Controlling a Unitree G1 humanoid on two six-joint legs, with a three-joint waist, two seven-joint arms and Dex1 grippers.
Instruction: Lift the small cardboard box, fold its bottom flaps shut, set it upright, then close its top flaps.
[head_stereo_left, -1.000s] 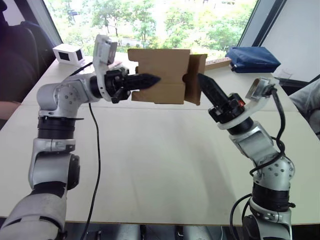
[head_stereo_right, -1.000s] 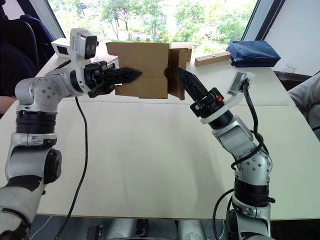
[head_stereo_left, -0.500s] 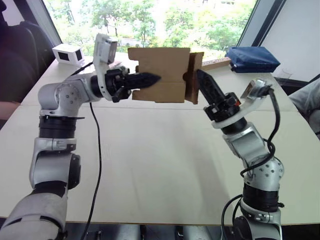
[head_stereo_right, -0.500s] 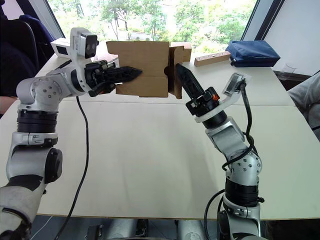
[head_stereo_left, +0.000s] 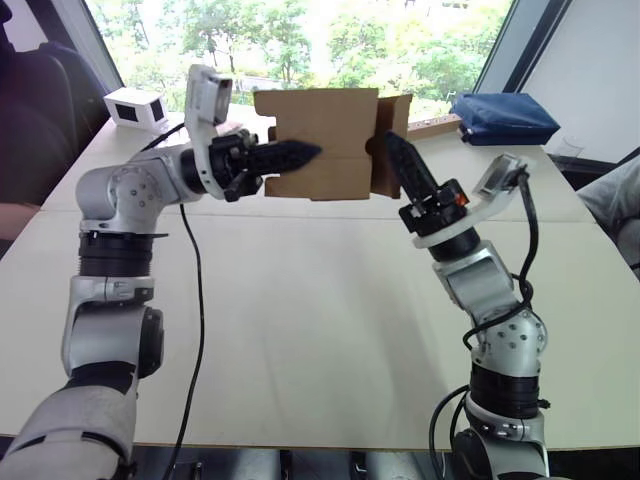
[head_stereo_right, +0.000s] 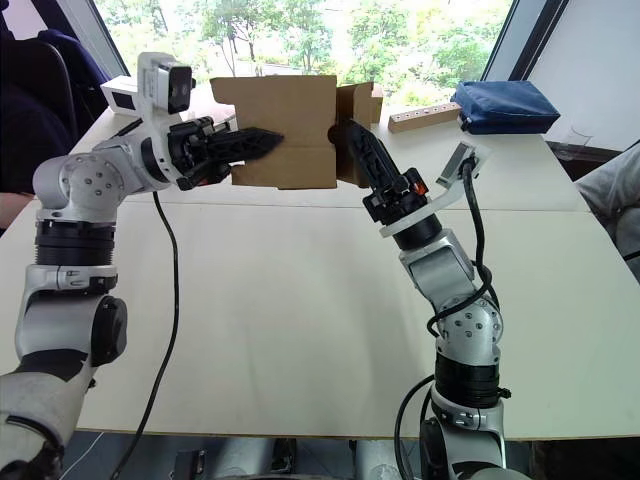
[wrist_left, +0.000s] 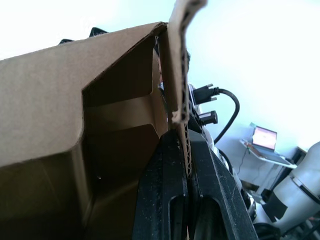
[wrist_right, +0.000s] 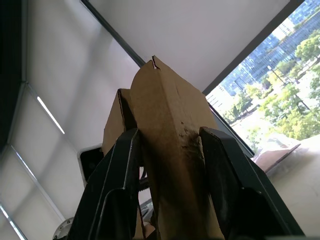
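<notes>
Since 1 s ago my right gripper (head_stereo_left: 392, 150) reached the small cardboard box (head_stereo_left: 325, 145), fingers straddling a flap; left gripper (head_stereo_left: 295, 153) pinches its wall. Box lifted, flaps unfolded.

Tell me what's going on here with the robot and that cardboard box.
The robot holds the small cardboard box in the air above the table. Its left hand pinches one wall edge of the box. The right hand straddles a flap at the box's other end, fingers on either side. The flaps there are not yet folded shut.
</notes>
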